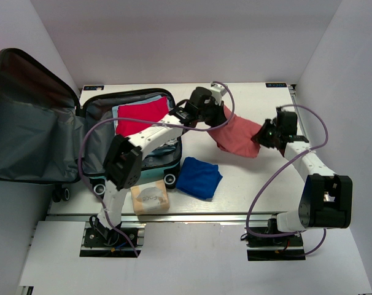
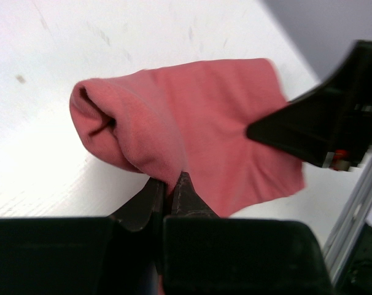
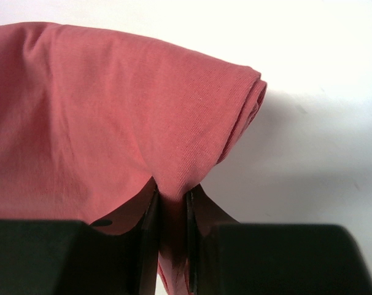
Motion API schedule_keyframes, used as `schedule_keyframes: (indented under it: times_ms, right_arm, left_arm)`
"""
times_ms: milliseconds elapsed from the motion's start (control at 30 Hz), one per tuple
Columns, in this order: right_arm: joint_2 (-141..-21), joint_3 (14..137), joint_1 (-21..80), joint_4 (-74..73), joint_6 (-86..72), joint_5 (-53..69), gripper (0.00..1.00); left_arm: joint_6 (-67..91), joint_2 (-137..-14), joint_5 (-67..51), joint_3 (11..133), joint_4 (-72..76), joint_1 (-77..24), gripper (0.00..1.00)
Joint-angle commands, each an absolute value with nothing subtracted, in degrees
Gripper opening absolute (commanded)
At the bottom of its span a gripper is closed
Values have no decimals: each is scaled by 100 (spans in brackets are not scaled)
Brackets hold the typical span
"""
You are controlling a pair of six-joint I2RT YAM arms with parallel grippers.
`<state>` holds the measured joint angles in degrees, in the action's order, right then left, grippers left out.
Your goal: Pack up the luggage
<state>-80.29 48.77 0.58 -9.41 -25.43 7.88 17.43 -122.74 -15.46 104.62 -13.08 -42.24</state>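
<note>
The left tool (image 2: 170,184), nearest the lens, has its black fingers pinched narrow on one edge of a salmon-pink soft cloth (image 2: 198,123). The right tool (image 3: 172,190) is clamped on the opposite edge, with fabric bunched between its tips. The cloth spans between them above the white bench (image 1: 253,184), right of centre. The small hard-shell luggage (image 1: 32,129) lies open at the bench's left end, its grey-lined lid leaning leftward and a folded red garment (image 1: 143,117) in its base. A folded blue cloth (image 1: 198,177) lies just beside its wheels, and a tan packet (image 1: 150,198) lies by the left arm.
</note>
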Motion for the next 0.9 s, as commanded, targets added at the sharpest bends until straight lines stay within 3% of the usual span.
schedule_keyframes:
  times_ms: [0,233,300,467,733,867]
  right_arm:
    - [-7848,5816,438,-1256,-2181,1212,0]
    - [-8384,7583,1335,-1854,-1916,1608,0]
    - [-8621,8145,1729,-1872,-1855,1643,0]
    - [-9938,10154,2539,-2521,-1539,1767,0]
    - [-11943,12873,3365,-3165,-1336,1705,0]
    - [-12321,12850,3594,-2646,-1450,1802,0]
  left_arm:
    - [1855,-11190,-1092,10127,-975,-4263,0]
    - [1942,-9836,622,9475,-1687,-4131,0]
    - [1908,-9406,1570,9326,-1941,-4131,0]
    - [1986,-8860,3074,9237,-2732,-3921,0]
    - [2145,-8473,3894,8896,-3367,-2989,0]
    - [2127,-8472,3727,8579,-3208,-2261,0]
